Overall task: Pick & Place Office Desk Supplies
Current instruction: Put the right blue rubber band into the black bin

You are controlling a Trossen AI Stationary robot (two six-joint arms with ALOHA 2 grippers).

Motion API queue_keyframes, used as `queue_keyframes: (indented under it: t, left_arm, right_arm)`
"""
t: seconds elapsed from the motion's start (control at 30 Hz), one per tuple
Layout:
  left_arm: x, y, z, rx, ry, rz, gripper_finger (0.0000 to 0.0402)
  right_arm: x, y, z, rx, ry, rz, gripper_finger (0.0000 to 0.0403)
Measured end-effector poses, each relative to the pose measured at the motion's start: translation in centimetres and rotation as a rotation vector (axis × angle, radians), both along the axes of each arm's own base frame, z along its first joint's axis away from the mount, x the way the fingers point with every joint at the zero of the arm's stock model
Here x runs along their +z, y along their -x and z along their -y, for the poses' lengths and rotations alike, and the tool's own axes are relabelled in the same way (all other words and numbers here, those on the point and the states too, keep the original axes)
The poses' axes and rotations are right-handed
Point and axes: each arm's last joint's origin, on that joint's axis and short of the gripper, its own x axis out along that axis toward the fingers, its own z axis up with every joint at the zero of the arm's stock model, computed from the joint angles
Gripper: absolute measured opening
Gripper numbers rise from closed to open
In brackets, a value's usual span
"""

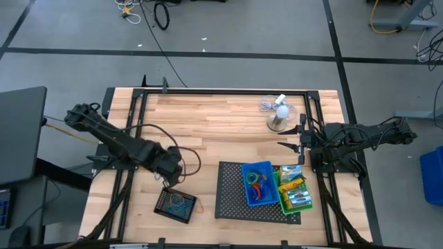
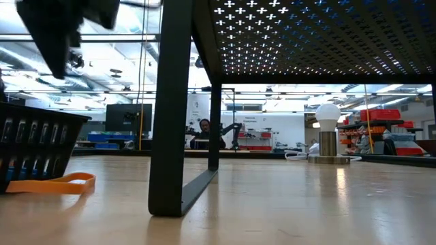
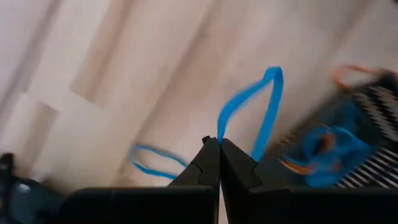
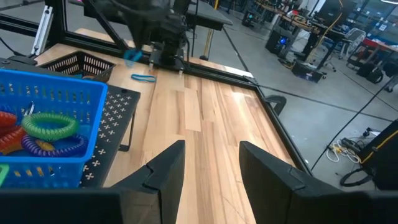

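Observation:
My left gripper [image 3: 219, 144] hangs above the table's left half [image 1: 170, 177], shut on a blue rubber-band loop [image 3: 252, 102]. A second blue loop [image 3: 155, 163] lies flat on the wood below it. Just nearer the front edge stands a small black bin [image 1: 176, 205] with several coloured loops inside; an orange loop [image 2: 58, 182] lies on the table against it. A blue bin [image 1: 257, 182] with coiled loops and a green bin [image 1: 294, 192] with small boxes stand on the mesh tray [image 1: 232, 197]. My right gripper [image 4: 210, 163] waits open at the table's right side [image 1: 289, 137]. My left gripper pinches the blue loop at one spot of its band [image 3: 220, 129] between the ends of its two shut fingers. The fingers come from above, pointing steeply down. The loop is lifted clear of the table and stays an open loop beyond the fingertips.
A white bulb lamp [image 1: 279, 114] on a round base stands at the far right, close to my right gripper. The mesh tray stands raised on thin black legs [image 2: 170, 136]. Bare wood lies between the black bin and the tray and across the table's far half.

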Motion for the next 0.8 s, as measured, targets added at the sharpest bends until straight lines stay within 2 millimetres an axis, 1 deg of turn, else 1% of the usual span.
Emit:
queue_keyframes:
  t: [0.1,0.17,0.23,0.37,0.47,0.57,0.67,0.8]
  left_arm:
    - [0.5,0.2,1.5,-0.026,0.073,0.024,0.0001]
    - [0.3,0.5,2.7,-0.042,0.125,0.027,0.0001]
    - [-0.6,0.7,3.8,-0.054,0.166,0.029,0.0001]
    - [-3.2,0.8,5.4,-0.067,0.227,0.038,0.0001]
    - [-4.9,0.5,6.0,-0.074,0.249,0.039,0.0001]
    - [-5.7,0.3,6.2,-0.074,0.238,0.022,0.0002]
    - [-5.8,0.3,6.4,-0.095,0.238,0.025,0.0020]
    - [-5.7,0.3,6.7,-0.118,0.248,0.049,0.0069]
  right_arm:
    - [0.0,0.0,0.0,0.000,0.000,0.000,0.0160]
    - [0.0,0.0,0.0,0.000,0.000,0.000,0.0160]
    - [0.0,0.0,0.0,0.000,0.000,0.000,0.0160]
    - [0.0,0.0,0.0,0.000,0.001,0.000,0.0160]
    - [0.0,0.0,0.0,0.001,0.004,0.002,0.0160]
    - [0.0,0.0,0.0,0.001,0.006,0.004,0.0160]
    - [0.0,0.0,0.0,0.001,0.005,0.005,0.0160]
    - [0.1,0.0,0.0,0.001,0.004,0.005,0.0160]
